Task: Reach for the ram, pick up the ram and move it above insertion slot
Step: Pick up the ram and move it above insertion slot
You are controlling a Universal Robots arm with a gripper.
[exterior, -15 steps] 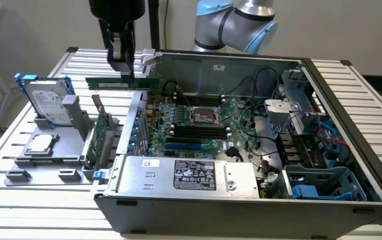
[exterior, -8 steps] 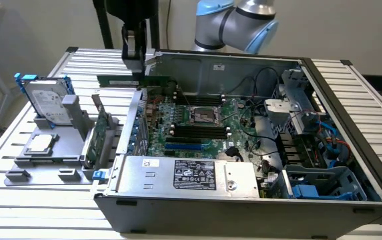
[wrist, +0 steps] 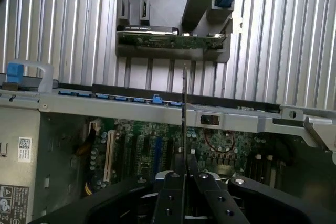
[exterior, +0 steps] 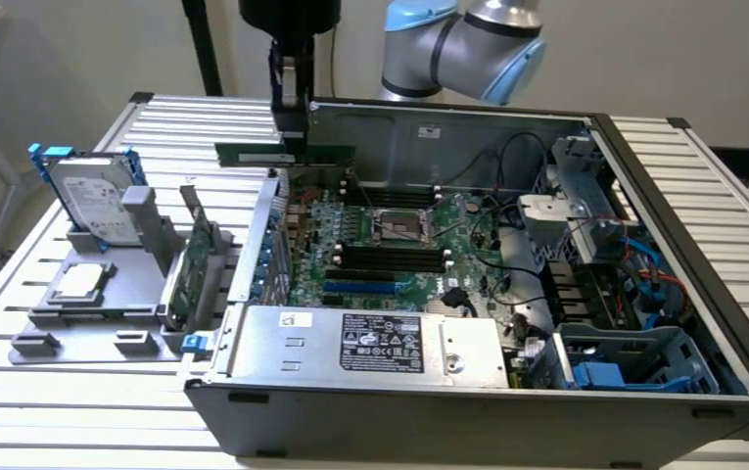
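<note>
The ram (exterior: 254, 154) is a long thin green stick held level in the air over the open computer case's rear corner, at the exterior view's left. My gripper (exterior: 296, 135) comes down from above and is shut on its middle. In the wrist view the ram (wrist: 184, 108) shows edge-on as a thin line running out from between the black fingers (wrist: 170, 192), above the case wall and the motherboard. The black memory slots (exterior: 381, 257) with blue ones (exterior: 361, 287) lie on the motherboard, lower and nearer the camera than the ram.
A grey fixture (exterior: 54, 313) beside the case holds a silver hard drive with blue rails (exterior: 93, 201), a wider green expansion card (exterior: 191, 269) (wrist: 173, 40) and a chip (exterior: 80, 282). Inside the case are the power supply (exterior: 374, 343), cables (exterior: 518, 294) and a blue drive cage (exterior: 635, 362).
</note>
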